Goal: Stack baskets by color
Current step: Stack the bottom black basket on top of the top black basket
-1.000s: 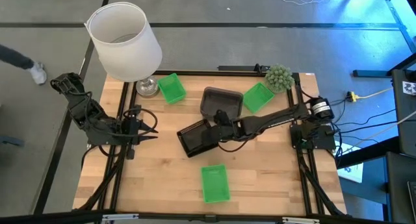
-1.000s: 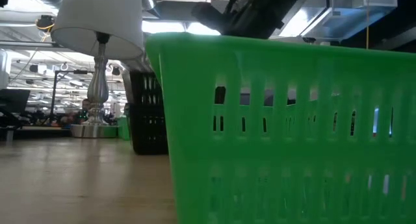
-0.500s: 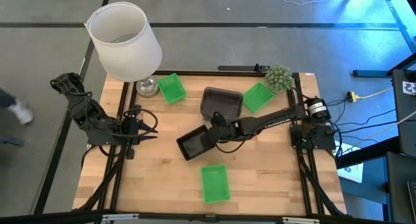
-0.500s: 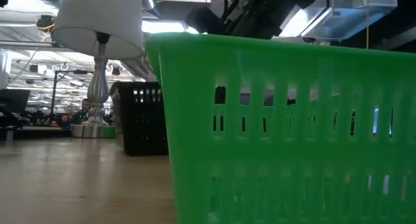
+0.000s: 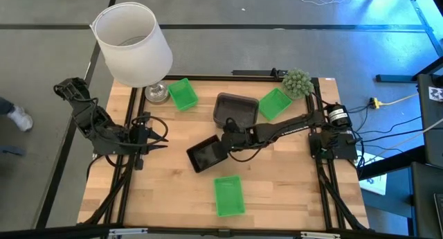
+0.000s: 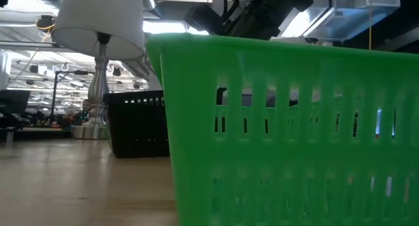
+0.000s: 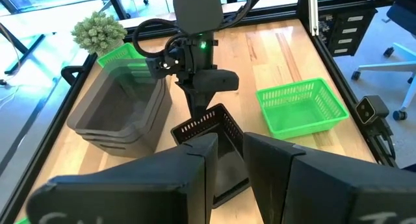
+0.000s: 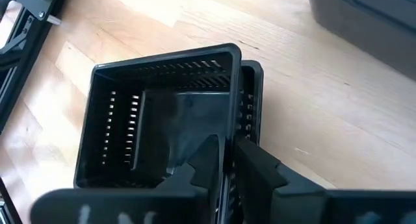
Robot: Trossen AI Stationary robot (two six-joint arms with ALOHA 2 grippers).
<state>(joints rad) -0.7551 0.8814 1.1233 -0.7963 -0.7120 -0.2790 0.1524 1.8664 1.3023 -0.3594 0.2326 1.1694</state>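
Two black baskets (image 5: 206, 154) sit nested and a little askew on the table's middle; the lower one's rim (image 8: 253, 81) shows beside the upper one (image 8: 162, 120). My right gripper (image 8: 227, 149) is shut on the upper basket's wall. A stack of grey baskets (image 5: 235, 109) stands behind them. Single green baskets lie at the far left (image 5: 183, 93), at the far right (image 5: 275, 102) and near the front edge (image 5: 229, 195). My left gripper (image 7: 229, 152) waits open over the table's left edge, holding nothing. My right gripper has the upper black basket's wall (image 8: 233, 117) on the side toward the table's right, one finger (image 8: 207, 156) inside the basket and one (image 8: 257, 162) outside. The fingers slant down from the right. The basket stands upright in the lower black one, which rests on the table.
A lamp with a white shade (image 5: 133, 43) stands at the far left corner and a small round plant (image 5: 296, 82) at the far right. Bare wood lies left of the black baskets and along the front on either side of the near green basket (image 6: 288, 131).
My right gripper has gone a little toward the table's left and near edges and turned. The black baskets have slid with it along the table toward the left and turned about slightly.
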